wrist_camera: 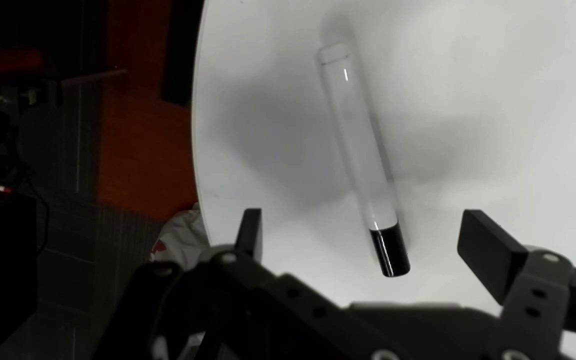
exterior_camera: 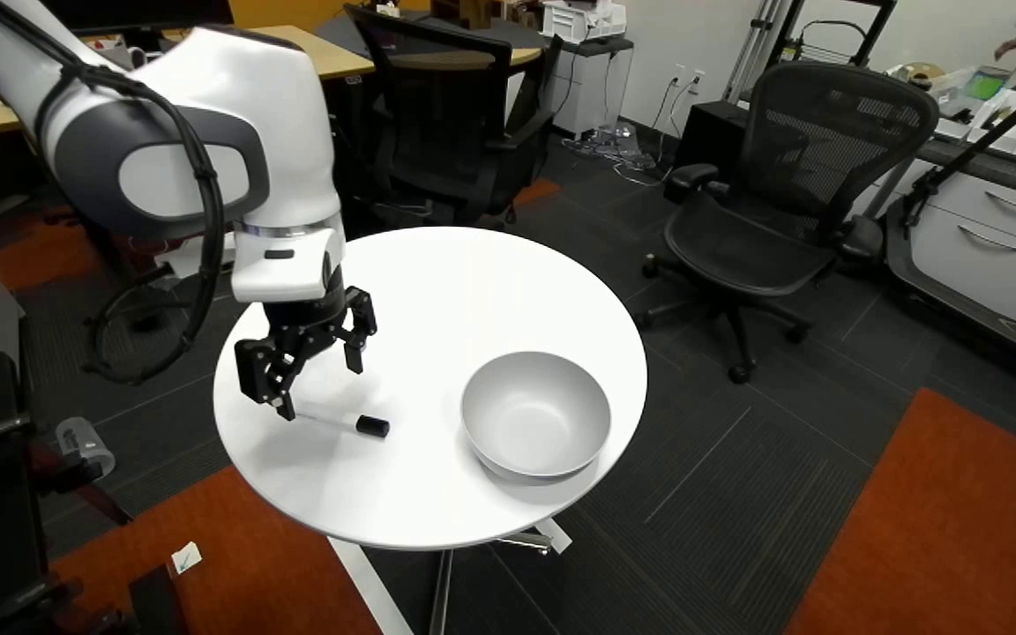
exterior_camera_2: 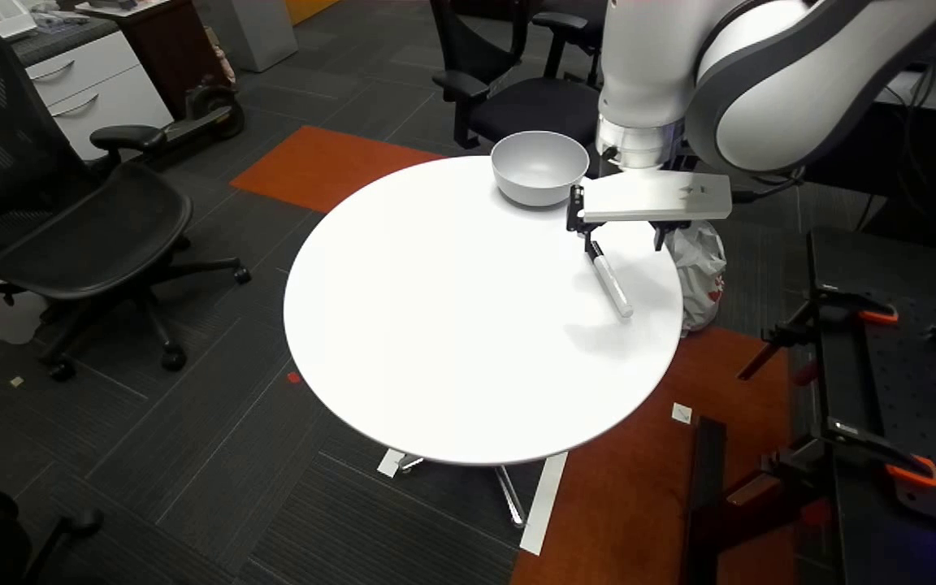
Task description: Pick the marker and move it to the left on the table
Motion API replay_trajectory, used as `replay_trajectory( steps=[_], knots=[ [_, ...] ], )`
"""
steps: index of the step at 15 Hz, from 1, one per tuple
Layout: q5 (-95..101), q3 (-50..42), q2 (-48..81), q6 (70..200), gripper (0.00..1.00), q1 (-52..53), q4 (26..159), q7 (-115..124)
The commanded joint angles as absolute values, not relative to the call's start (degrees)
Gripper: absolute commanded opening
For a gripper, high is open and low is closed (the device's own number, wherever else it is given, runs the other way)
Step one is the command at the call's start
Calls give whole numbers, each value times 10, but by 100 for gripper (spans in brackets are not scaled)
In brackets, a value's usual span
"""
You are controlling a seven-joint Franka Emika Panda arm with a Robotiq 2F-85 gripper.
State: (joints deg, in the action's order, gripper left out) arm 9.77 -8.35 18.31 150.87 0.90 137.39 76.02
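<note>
In an exterior view a black pincer [exterior_camera: 321, 392] hangs over the left part of a round white worktop [exterior_camera: 473, 282], at the end of a white arm [exterior_camera: 287, 132] that fills the upper left of the frame. Its two fingers [wrist_camera: 490, 255] stand wide apart; in the wrist view they show in the lower part, one just left of the middle and one towards the right.

The marker [wrist_camera: 363, 150] lies flat on the worktop near the pincer. In the wrist view it slants from the top middle downwards and a little to the right, white barrel above, black cap [wrist_camera: 390, 250] below, and the cap appears in the gap between the fingertips, though how high the fingers sit over it I can't tell. In an exterior view the marker [exterior_camera_2: 614, 284] is right of the frame's middle, cap end uppermost.

A plain grey bowl [exterior_camera: 536, 423] stands upright near the worktop's edge in both exterior views, apart from the marker. A black mesh chair [exterior_camera: 817, 150] takes up the upper right in an exterior view. A crumpled pale bag [exterior_camera_2: 697, 280] shows past the worktop's right rim in an exterior view, and further right is a black stand [exterior_camera_2: 890, 256] with orange-tipped clamps [exterior_camera_2: 919, 473].
</note>
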Motion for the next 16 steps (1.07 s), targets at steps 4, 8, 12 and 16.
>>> replay_trajectory(
  steps=[4, 8, 12, 16],
  knots=[
    [90, -110, 233, 1573, 100, 32, 1356, 752],
    [72, -110, 260, 1585, 100, 31, 1342, 739],
    [58, -113, 280, 1583, 66, 33, 1327, 739],
    [48, -114, 288, 1581, 34, 32, 1317, 737]
  ],
)
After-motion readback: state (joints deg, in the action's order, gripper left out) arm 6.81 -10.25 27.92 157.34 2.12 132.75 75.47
